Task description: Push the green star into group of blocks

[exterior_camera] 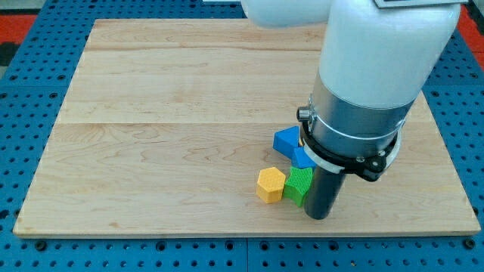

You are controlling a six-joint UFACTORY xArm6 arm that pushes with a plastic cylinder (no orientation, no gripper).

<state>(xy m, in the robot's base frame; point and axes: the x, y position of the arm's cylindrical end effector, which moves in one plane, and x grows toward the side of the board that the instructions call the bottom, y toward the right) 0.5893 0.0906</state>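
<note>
I see the small green star-shaped block [299, 183] lying flat on the wooden board, low and right of centre. Its left edge touches the yellow hexagonal block [270, 184]. Two blue blocks [286, 140] [303, 157] sit just above it, the nearer one touching.

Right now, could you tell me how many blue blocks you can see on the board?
2. One blue block lies toward the view's left of the arm; the second blue block peeks out just below it, above the green star. The arm may hide others.
</note>
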